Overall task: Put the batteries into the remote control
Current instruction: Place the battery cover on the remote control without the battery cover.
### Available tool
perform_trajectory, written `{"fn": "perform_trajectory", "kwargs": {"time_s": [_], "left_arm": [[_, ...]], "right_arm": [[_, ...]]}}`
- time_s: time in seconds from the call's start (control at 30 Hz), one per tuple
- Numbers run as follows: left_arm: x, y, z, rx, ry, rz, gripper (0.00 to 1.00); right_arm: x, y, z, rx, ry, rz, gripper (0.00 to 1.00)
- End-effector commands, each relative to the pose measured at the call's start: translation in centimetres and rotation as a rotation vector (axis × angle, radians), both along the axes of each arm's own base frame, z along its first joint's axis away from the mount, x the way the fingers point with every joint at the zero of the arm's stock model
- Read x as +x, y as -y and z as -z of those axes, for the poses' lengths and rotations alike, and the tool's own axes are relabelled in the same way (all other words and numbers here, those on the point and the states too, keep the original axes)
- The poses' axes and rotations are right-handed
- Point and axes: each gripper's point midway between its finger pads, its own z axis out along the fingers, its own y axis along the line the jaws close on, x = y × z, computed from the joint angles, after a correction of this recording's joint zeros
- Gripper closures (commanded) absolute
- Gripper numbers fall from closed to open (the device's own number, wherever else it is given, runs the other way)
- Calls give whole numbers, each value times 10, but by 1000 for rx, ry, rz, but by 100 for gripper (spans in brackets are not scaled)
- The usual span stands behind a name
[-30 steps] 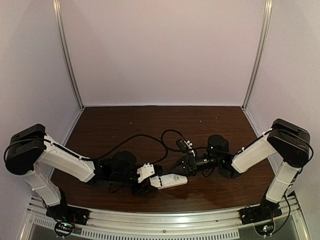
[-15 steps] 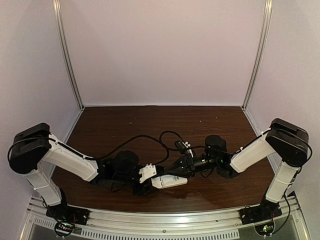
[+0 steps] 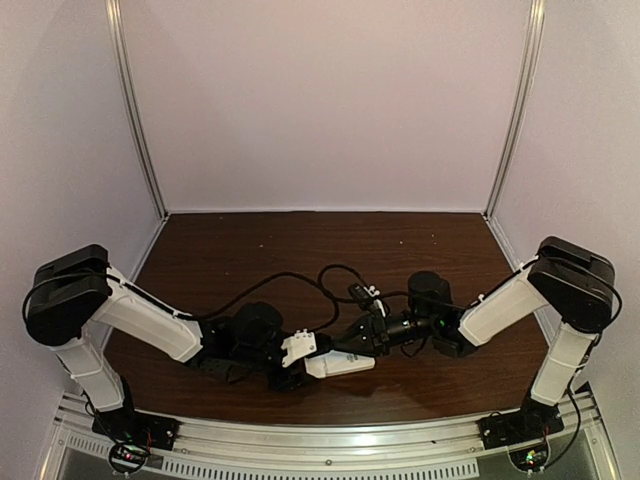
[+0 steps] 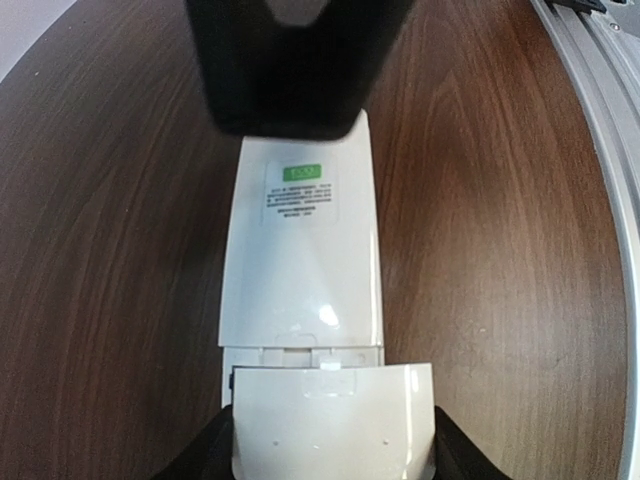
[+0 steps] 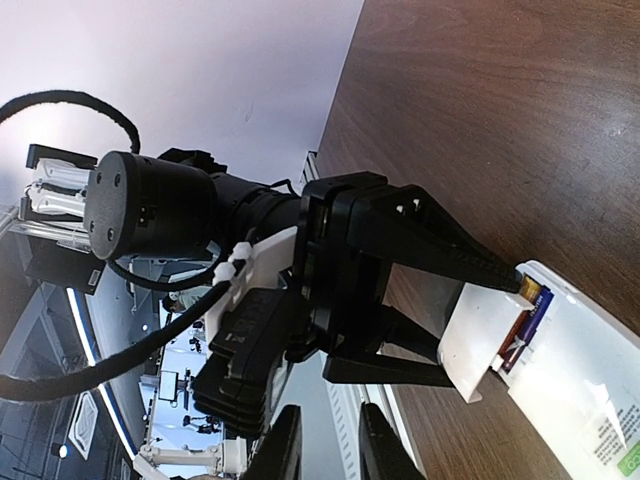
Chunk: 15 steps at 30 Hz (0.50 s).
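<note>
Smooth white remote control [image 4: 300, 270], back up with one printed label [image 4: 300, 193], clamped at its battery end in the left tool [image 5: 478, 332]. Two slim cylinders in the bay there: orange battery [image 5: 532, 290], purple battery [image 5: 530, 318], half under a flat white cover [image 4: 335, 425]. Brown wood-grain worktop [image 4: 110, 200] beneath. Right tool [image 5: 328, 445] at the far end; open or closed, cannot tell.
</note>
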Motion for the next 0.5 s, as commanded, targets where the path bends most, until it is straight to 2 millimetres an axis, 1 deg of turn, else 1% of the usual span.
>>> {"fn": "perform_trajectory", "kwargs": {"time_s": [0.0, 0.17, 0.37, 0.47], "left_arm": [[10, 5, -3, -5, 36, -7, 44], [12, 4, -6, 3, 63, -1, 42], [8, 4, -10, -25, 72, 22, 40], [6, 4, -18, -54, 82, 32, 40]], "right_arm": [[0, -7, -2, 18, 4, -15, 79], [0, -9, -3, 22, 1, -21, 80], [0, -9, -2, 19, -3, -21, 81], [0, -9, -1, 15, -6, -23, 82]]}}
